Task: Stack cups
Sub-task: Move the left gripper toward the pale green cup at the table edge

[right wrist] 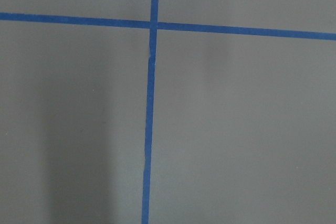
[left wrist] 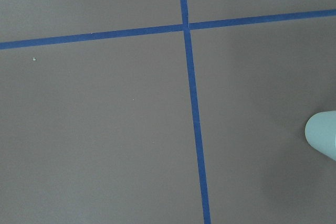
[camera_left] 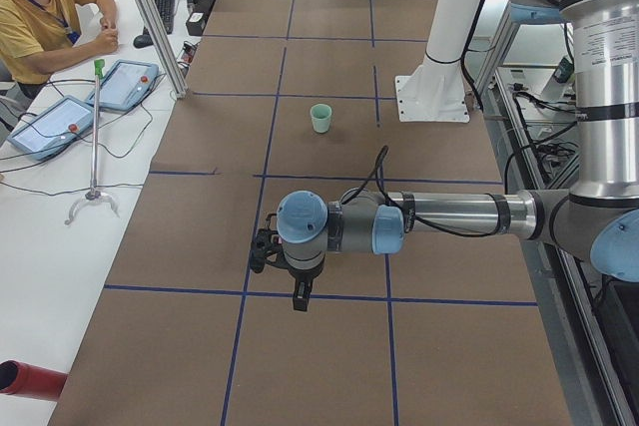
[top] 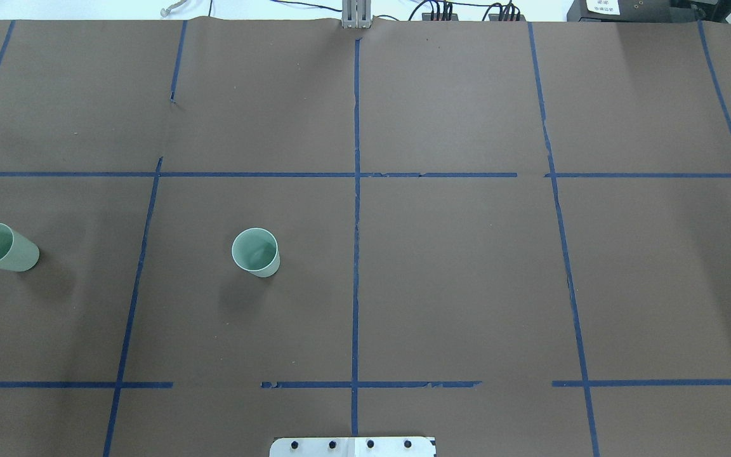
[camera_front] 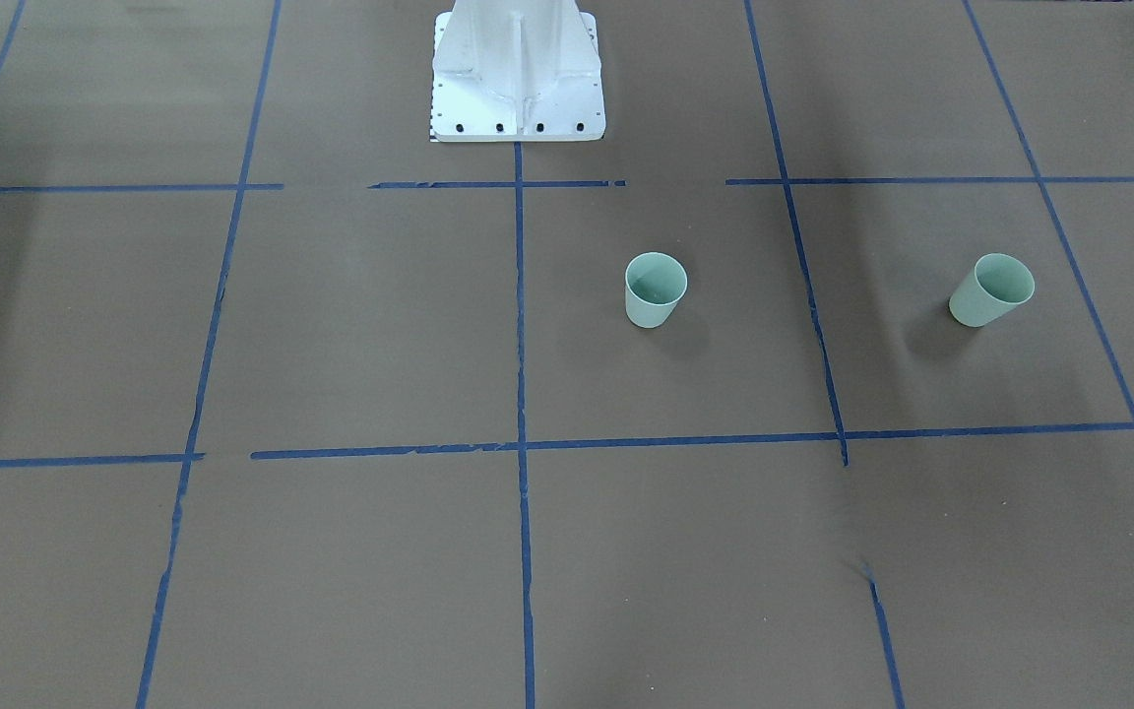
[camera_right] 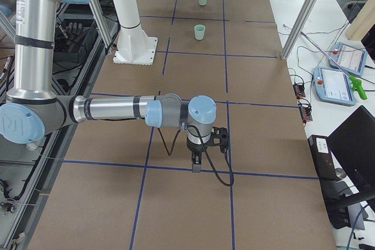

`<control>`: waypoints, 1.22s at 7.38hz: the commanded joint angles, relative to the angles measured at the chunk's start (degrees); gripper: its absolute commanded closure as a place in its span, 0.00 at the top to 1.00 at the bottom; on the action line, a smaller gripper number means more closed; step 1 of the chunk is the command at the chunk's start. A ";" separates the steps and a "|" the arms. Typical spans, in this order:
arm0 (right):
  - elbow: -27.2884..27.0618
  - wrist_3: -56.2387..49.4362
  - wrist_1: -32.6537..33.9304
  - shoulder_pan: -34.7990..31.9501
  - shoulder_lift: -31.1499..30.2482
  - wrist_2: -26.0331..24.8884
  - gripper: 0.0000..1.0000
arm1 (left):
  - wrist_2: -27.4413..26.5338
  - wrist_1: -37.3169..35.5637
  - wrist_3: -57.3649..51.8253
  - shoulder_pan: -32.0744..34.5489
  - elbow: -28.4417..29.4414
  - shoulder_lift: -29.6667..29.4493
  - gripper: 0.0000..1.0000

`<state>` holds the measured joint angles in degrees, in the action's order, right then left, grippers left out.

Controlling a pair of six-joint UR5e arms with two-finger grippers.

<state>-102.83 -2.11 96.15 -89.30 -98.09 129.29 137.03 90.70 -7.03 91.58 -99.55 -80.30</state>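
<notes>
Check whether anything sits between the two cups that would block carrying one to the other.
Nothing visible does. Between the outer cup and the inner cup lies only flat brown paper with one blue tape line.

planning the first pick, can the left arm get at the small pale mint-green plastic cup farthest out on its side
Probably yes. The outer pale mint-green plastic cup stands upright on the brown table, apart from the second mint-green cup, nothing beside it, and the left gripper hangs above that side.
</notes>
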 commanded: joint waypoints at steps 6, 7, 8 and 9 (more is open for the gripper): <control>0.00 0.00 0.00 0.00 0.00 0.00 1.00 | 0.08 4.71 0.44 -2.27 2.26 -4.87 1.00; 0.00 0.00 0.00 0.00 0.00 0.00 1.00 | 0.17 7.36 8.19 -5.85 2.34 -4.87 1.00; 0.00 0.00 0.00 0.00 0.00 0.00 1.00 | -0.09 15.21 16.70 -9.11 2.43 -4.35 1.00; 0.00 0.00 0.00 0.00 0.00 0.00 1.00 | -5.66 22.86 28.53 -14.54 2.69 -3.90 1.00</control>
<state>-102.83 -2.11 96.15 -89.30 -98.08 129.29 135.72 104.81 8.88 82.69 -97.08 -84.68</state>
